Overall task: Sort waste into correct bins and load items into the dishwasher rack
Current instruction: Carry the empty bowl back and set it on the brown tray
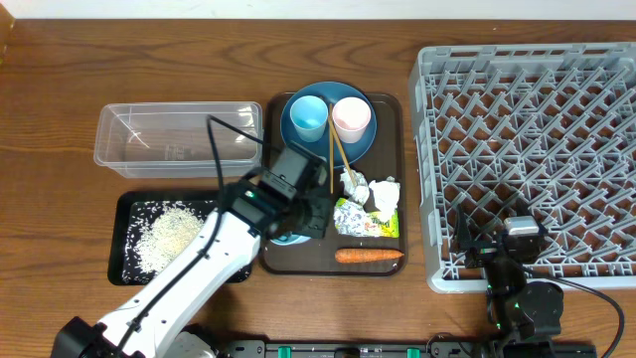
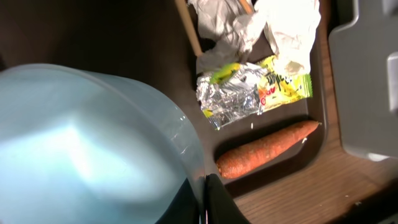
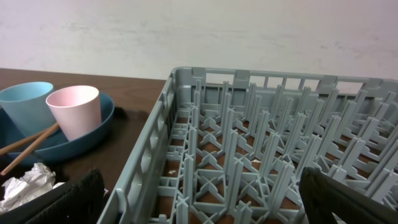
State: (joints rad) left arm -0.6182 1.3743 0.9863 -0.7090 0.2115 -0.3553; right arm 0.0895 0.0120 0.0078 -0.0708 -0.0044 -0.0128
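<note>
The left gripper (image 1: 301, 215) is held low over the near left corner of the brown serving tray (image 1: 393, 99), right above the pale blue bowl (image 2: 81, 143). In the left wrist view the bowl's pale blue surface fills the left half and one dark finger (image 2: 214, 199) is seen just beside its rim. The bowl is gripped by its rim.

To the right of the bowl on the tray, the carrot (image 1: 370, 256) is laid along the near edge. The green-yellow and silver wrapper (image 1: 363, 221) is found just beyond it, and the crumpled paper (image 1: 373, 191) beyond that. On the far part of the tray the blue plate (image 1: 328, 139) carries the light blue cup (image 1: 306, 117) and the pink cup (image 1: 351, 119) side by side, with the chopsticks (image 1: 338, 159) leaning off its near rim.

Left of the serving tray, the clear tub (image 1: 179, 139) is set far and the black tray (image 1: 117, 239) near – rice (image 1: 164, 234) is spread inside the latter.

The right gripper (image 3: 200, 180) is held at the near edge of the grey rack (image 1: 532, 149), on the right, with its fingers spread wide and nothing between them.
</note>
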